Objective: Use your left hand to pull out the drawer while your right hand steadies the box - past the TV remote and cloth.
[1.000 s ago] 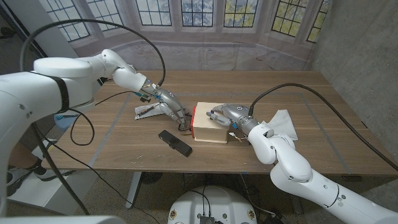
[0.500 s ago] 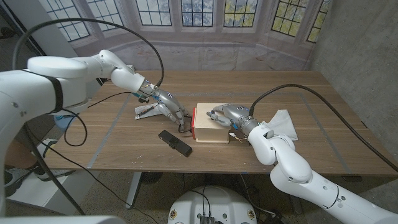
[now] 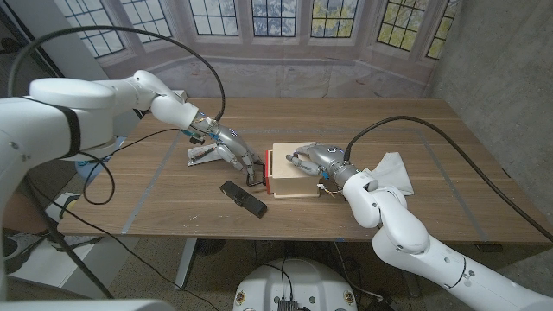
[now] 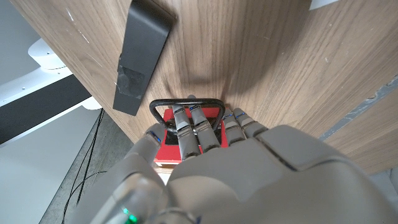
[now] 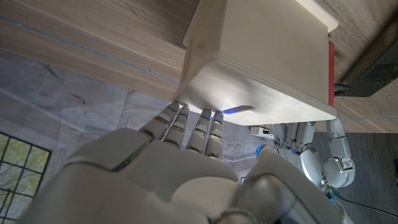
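Left hand (image 4: 205, 168) hooks fingers through drawer handle (image 4: 186, 102); pull straight, away from wooden box (image 3: 292, 170). Right hand (image 3: 313, 159) presses spread fingers on box top.

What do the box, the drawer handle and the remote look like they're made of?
The box: pale unfinished plywood, most likely, with faint grain and rounded edges, matte. The handle: a thin dark bent loop, probably metal wire, slightly glossy; the left hand hooks fingers through it. The remote: black matte plastic, by its smooth moulded slab shape. The right hand presses against the box.
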Controlling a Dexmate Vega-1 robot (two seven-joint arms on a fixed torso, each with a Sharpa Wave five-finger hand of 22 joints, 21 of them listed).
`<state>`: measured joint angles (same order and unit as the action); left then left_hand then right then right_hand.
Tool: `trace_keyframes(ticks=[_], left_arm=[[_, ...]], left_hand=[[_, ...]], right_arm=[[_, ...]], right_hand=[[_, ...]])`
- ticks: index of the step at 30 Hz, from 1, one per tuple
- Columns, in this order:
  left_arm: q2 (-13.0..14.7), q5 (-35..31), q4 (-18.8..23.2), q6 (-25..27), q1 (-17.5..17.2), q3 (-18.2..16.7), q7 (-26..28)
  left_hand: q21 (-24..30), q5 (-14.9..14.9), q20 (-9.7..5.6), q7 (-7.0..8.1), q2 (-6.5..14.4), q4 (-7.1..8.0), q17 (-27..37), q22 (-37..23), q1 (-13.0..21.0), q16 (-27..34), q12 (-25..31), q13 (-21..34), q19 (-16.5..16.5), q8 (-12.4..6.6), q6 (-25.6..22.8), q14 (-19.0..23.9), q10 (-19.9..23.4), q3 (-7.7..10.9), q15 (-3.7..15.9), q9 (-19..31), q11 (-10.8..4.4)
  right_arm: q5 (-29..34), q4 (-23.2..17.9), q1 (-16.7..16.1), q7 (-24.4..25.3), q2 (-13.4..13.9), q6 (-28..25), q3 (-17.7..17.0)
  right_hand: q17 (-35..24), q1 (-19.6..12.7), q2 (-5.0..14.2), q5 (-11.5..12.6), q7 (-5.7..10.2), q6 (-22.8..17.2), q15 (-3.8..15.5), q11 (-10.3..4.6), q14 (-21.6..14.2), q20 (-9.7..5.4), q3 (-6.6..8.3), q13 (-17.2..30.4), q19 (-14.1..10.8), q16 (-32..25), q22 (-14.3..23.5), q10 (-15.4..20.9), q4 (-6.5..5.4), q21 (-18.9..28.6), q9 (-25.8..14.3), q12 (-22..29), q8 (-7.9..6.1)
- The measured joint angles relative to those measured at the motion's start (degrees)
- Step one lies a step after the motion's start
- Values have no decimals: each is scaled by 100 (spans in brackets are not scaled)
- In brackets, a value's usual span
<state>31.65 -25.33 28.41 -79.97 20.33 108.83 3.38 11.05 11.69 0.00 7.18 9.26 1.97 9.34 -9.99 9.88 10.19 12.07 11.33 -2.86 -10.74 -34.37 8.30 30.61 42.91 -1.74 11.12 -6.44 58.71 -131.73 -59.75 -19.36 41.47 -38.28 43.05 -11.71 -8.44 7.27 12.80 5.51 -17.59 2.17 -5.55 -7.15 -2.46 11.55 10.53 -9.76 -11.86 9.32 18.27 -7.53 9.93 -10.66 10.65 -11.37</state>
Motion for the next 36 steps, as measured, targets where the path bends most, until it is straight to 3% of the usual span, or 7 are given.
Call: trace_keyframes(ticks=[22,36], left_arm=[[138,219,122,-3,-87,-206,-399],[97,124,-37,-3,-146,-341,-436]], left_hand=[[0,0,-21,0,-30,0,1,0,-31,0,0,-1,-21,0,0,1,-1,0,-2,-3,-1],[0,0,-21,1,-7,24,0,0,-54,0,0,-1,-21,1,1,30,-1,24,-31,-6,-1]], right_arm=[[-29,175,88,-67,-22,-116,-18],[-102,314,186,-52,-33,-293,-22]], right_hand=[[27,39,-6,44,-30,30,16,31,17,31,0,-3,30,21,0,-12,1,0,-1,-12,0],[26,81,-24,78,-29,31,16,15,17,31,25,-2,30,21,0,-28,-24,0,0,-3,0]])
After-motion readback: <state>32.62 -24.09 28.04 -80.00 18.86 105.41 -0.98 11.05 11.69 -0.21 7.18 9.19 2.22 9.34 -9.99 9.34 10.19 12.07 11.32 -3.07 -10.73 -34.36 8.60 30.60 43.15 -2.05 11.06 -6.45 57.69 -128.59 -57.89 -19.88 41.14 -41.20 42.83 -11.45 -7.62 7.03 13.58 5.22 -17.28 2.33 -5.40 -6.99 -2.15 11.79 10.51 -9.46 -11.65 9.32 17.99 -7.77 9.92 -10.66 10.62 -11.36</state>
